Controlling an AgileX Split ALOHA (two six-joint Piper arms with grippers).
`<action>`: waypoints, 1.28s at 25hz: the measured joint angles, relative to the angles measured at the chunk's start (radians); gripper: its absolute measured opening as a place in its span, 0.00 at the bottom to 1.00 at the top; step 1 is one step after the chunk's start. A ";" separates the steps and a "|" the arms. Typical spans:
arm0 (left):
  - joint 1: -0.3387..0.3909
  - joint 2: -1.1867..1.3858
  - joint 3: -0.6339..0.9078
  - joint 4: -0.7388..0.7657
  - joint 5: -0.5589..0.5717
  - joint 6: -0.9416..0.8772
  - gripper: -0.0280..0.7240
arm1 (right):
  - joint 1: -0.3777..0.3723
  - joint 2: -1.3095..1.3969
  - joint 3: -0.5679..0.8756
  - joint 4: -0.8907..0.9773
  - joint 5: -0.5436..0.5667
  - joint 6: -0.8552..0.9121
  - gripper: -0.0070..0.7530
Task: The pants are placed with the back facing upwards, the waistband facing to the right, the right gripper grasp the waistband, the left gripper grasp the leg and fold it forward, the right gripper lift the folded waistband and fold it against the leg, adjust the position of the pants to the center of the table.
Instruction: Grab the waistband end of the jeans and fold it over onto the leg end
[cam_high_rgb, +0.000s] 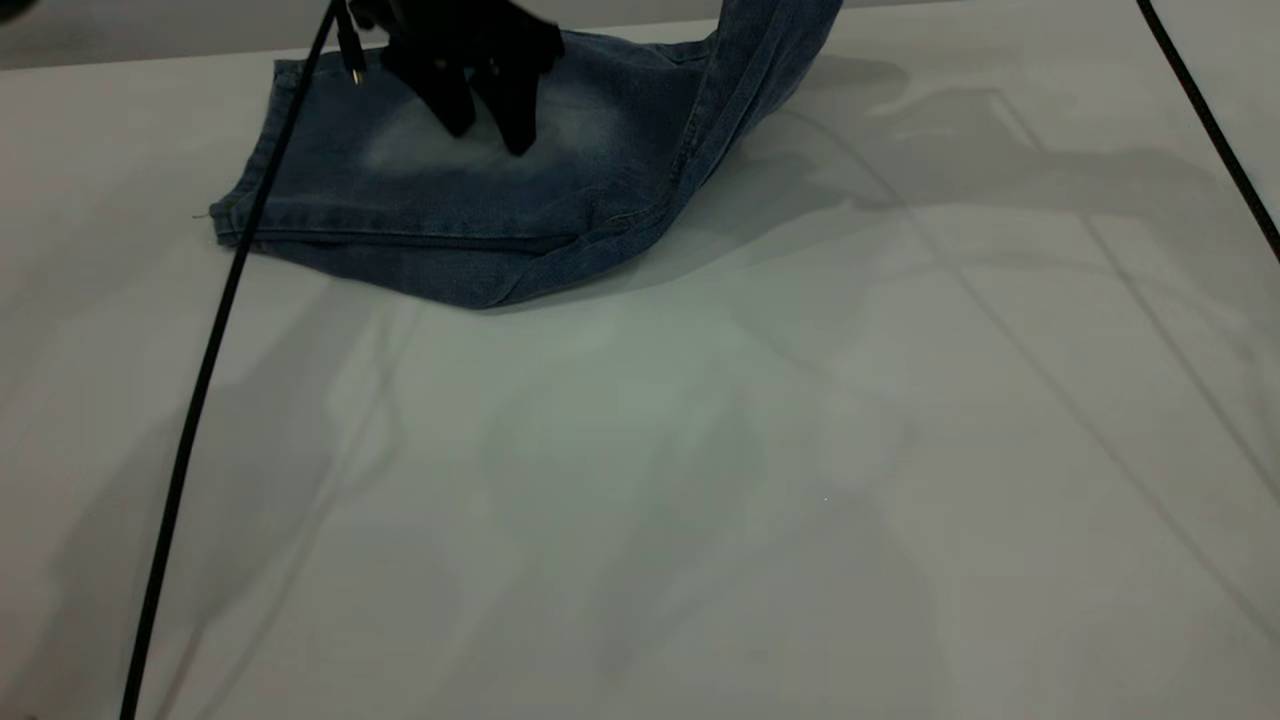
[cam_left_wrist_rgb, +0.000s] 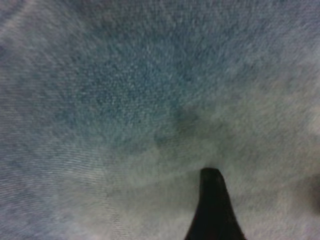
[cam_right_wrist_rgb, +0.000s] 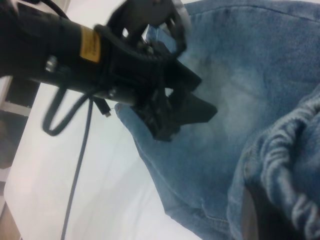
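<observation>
Left gripper (cam_high_rgb: 490, 125) presses pants (cam_high_rgb: 600, 190); waistband (cam_right_wrist_rgb: 290, 165) lifted.

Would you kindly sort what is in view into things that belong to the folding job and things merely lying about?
Job:
pants, folded on the table
waistband, lifted at the right
left gripper, tips on the faded patch
right gripper, out of the exterior view; part of it shows dark under the waistband

Lying about:
black cables, trailing from the arms

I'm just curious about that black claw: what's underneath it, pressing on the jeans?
Under the left gripper lies a pale faded patch of the pants, folded flat on the table. Its fingertips touch the denim. Any print or layers beneath that fold are covered.
</observation>
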 joint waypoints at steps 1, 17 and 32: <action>0.000 0.007 0.000 0.001 0.000 0.000 0.65 | 0.000 0.000 0.000 0.000 0.000 0.000 0.09; 0.000 0.018 0.000 0.000 0.000 0.000 0.65 | 0.101 0.000 0.000 0.113 0.077 -0.043 0.09; 0.000 0.019 -0.039 0.003 0.011 0.001 0.65 | 0.209 -0.001 -0.082 0.164 0.100 -0.034 0.09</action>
